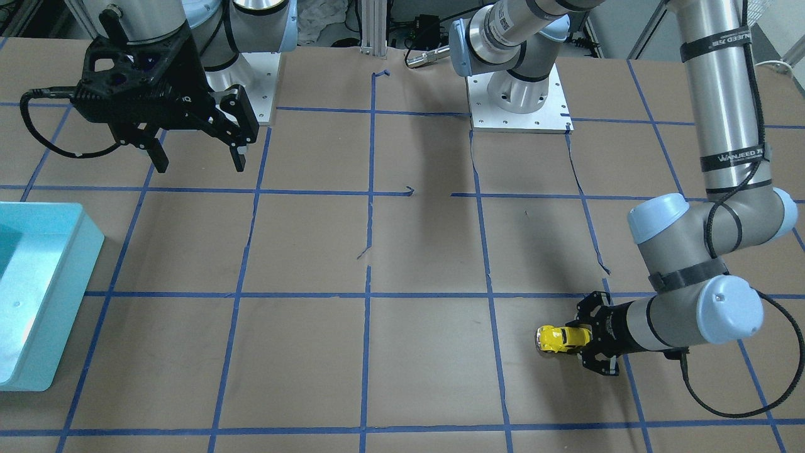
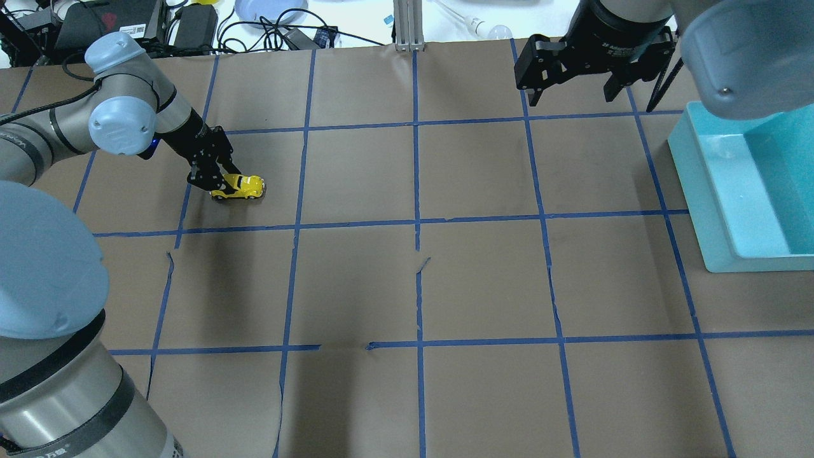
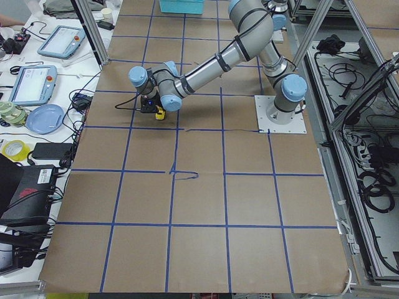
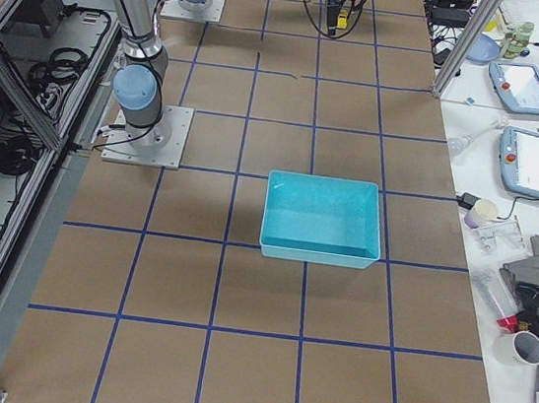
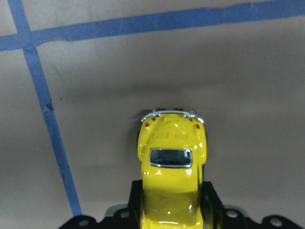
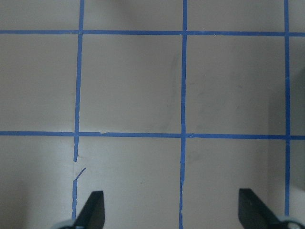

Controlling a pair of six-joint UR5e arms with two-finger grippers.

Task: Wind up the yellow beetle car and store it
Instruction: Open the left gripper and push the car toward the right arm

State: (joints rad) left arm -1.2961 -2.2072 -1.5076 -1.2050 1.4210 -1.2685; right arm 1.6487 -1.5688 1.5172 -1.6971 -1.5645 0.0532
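The yellow beetle car (image 1: 556,339) sits low at the brown paper on the table's left half, its front end held by my left gripper (image 1: 583,340). The overhead view shows the car (image 2: 245,186) sticking out of the left gripper (image 2: 217,184). In the left wrist view the car (image 5: 170,157) fills the gap between the black fingers (image 5: 210,202), silvery bumper pointing away. I cannot tell whether its wheels touch the paper. My right gripper (image 1: 200,165) hangs open and empty above the table, far from the car; it also shows in the overhead view (image 2: 570,97) and the right wrist view (image 6: 171,204).
A teal bin (image 2: 694,191) stands at the table's right edge, just beside the right gripper; it also shows in the front-facing view (image 1: 60,296). Blue tape lines grid the brown paper; the tape is torn in a few spots (image 2: 423,264).
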